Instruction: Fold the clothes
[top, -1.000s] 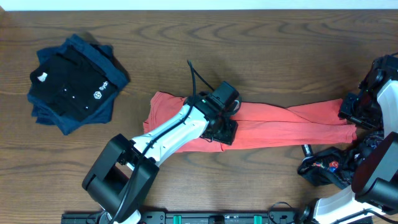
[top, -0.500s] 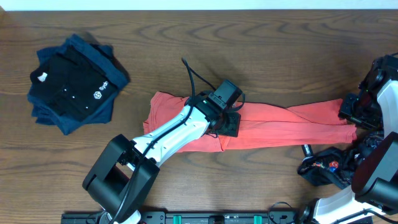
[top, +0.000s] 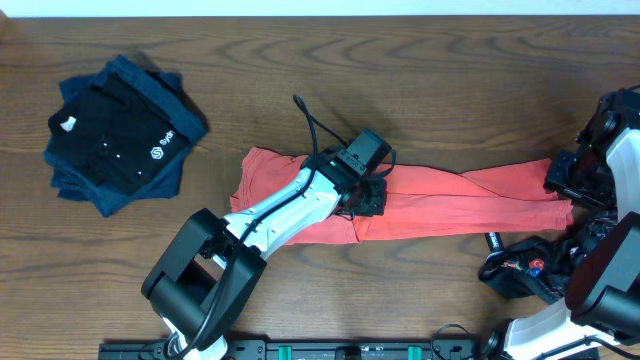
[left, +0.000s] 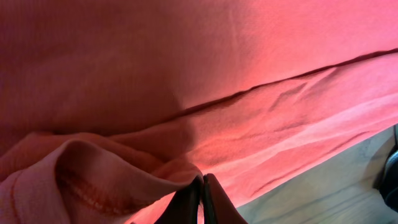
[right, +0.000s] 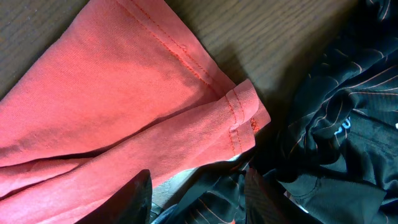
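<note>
1. The wooden bench fills the overhead view and carries all the clothes.
2. The coral-red T-shirt lies across the middle of the bench as a long, narrow band. It runs from left of centre out to the right edge, where its stitched hem ends just beside a dark heap. No chest lettering shows on it in any view.
3. The left arm reaches from the near edge diagonally up to the middle of the red band.
4. A stack of dark shirts sits at the far left, well apart from the T-shirt. A black shirt with a small white logo lies on top of navy ones.
5. The black jersey, with thin red lines, lies crumpled at the near right, touching the T-shirt's hem in the right wrist view.
6. The right gripper hangs over the right end of the T-shirt. Its jaws stand apart, one over the red hem and the other over the jersey, clamping nothing that can be made out.
7. The left gripper is down on the T-shirt's middle. In the left wrist view its fingertips are pressed together on a raised fold of the red cloth.
</note>
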